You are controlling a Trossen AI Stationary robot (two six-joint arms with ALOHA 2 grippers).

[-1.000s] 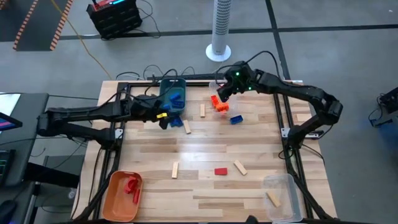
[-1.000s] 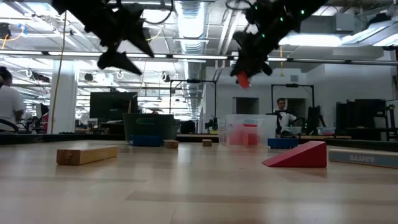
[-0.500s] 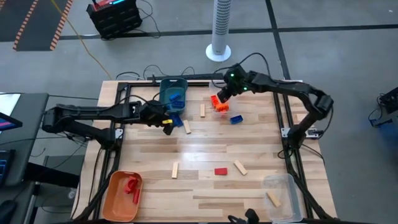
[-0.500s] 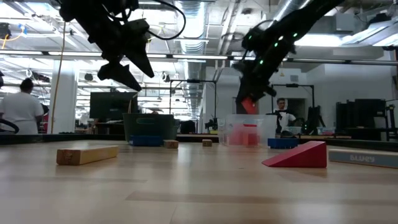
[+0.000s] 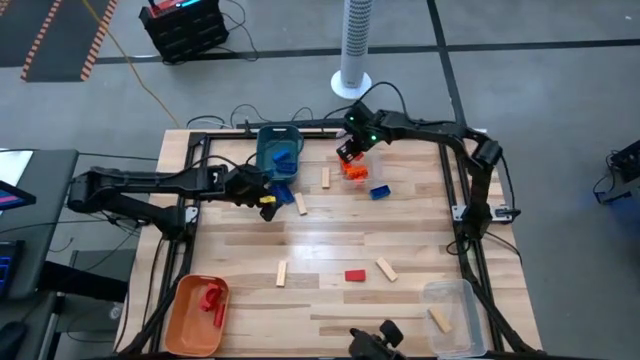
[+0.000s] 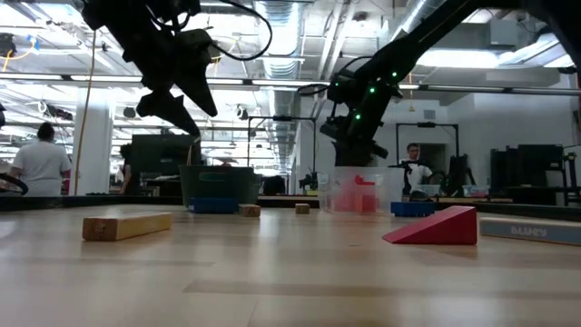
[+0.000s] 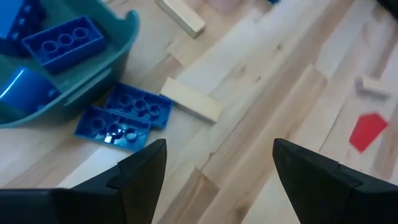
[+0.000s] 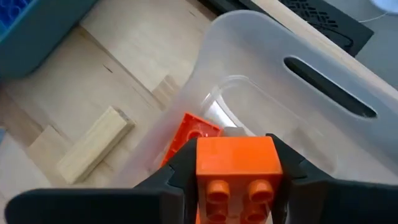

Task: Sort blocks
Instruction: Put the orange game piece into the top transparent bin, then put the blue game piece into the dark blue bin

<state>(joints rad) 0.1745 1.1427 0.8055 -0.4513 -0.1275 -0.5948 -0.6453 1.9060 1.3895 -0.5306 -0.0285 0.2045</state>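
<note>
My right gripper [image 5: 349,152] [image 8: 235,186] hangs over a clear bin [image 8: 323,134] [image 5: 358,176] at the table's far middle, shut on an orange studded brick [image 8: 236,163]. Another orange block [image 8: 193,134] lies in that bin. My left gripper [image 5: 266,203] [image 7: 214,171] is open and hovers above two blue bricks [image 7: 127,115] [image 5: 283,192] that lie flat beside the teal bin [image 5: 278,148]. More blue bricks [image 7: 62,40] lie in the teal bin. Wood blocks [image 5: 325,178] [image 5: 300,203] [image 5: 282,273] [image 5: 385,269], a red wedge [image 5: 355,275] [image 6: 436,227] and a blue brick [image 5: 380,192] lie loose on the table. My right gripper pinches the orange brick by two opposite side faces [image 8: 202,163], one finger [image 8: 180,171] on each. The fingers come from above, pointing down into the clear bin. The brick is lifted clear, its studded face [image 8: 239,190] toward the wrist camera.
An orange bin [image 5: 200,310] with red blocks stands at the near left corner. A second clear bin [image 5: 450,315] with a wood block stands at the near right. A dark frame rail [image 5: 300,125] runs along the far edge. People show in the room beyond [image 6: 41,168].
My right gripper has come down with the orange brick toward the clear bin and shifted a little toward the table's left. My left gripper has drifted slightly toward the near edge, staying open.
</note>
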